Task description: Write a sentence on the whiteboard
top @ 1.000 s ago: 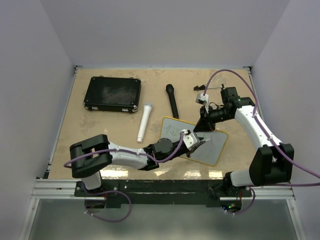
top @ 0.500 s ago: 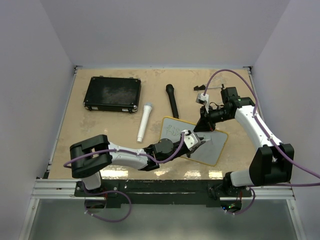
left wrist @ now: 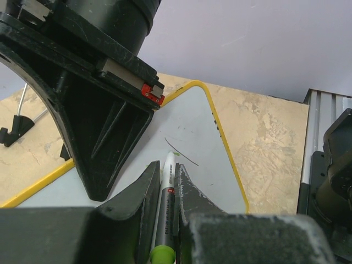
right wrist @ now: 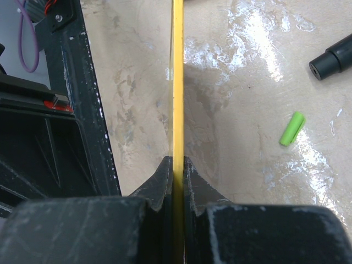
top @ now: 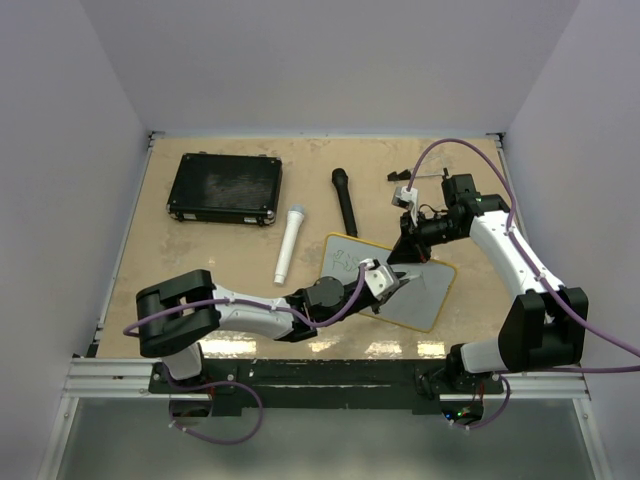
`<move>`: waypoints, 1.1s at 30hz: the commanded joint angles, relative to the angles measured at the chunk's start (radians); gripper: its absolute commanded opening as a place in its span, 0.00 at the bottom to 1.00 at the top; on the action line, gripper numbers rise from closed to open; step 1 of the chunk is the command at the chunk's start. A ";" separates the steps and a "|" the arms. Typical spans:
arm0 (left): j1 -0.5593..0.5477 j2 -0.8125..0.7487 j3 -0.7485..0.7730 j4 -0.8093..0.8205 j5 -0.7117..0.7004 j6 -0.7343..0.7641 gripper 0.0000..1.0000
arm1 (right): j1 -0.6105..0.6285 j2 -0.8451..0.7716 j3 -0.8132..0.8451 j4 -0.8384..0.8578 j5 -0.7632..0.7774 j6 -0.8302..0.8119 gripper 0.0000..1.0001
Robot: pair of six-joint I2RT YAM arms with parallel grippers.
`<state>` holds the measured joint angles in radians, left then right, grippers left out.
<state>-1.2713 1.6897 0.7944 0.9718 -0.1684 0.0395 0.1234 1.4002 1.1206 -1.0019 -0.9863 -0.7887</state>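
A small, flat whiteboard (top: 428,295) with rounded corners and a thin yellow rim is held tilted above a mottled beige table (top: 200,250), near the front edge and right of centre. A few thin strokes of the sentence (top: 345,262) show faintly on its smooth white face. The left gripper (left wrist: 166,166), with scuffed black fingers, is clamped on a slim grey-and-white marker (left wrist: 165,206) with a green end, its tip at the board's surface. The right gripper (right wrist: 177,162) pinches the board's far rim edge-on, with a small green cap (right wrist: 291,128) lying on the glossy table below it.
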 commanded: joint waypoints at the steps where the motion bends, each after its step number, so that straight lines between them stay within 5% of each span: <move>1: 0.009 -0.036 -0.014 0.045 -0.049 0.028 0.00 | -0.004 -0.035 -0.004 0.023 -0.040 -0.049 0.00; 33: 0.009 -0.007 -0.024 0.019 0.009 -0.026 0.00 | -0.002 -0.040 -0.005 0.025 -0.041 -0.047 0.00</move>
<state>-1.2701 1.6676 0.7315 0.9771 -0.1665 0.0200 0.1230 1.4002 1.1206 -1.0023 -0.9859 -0.7887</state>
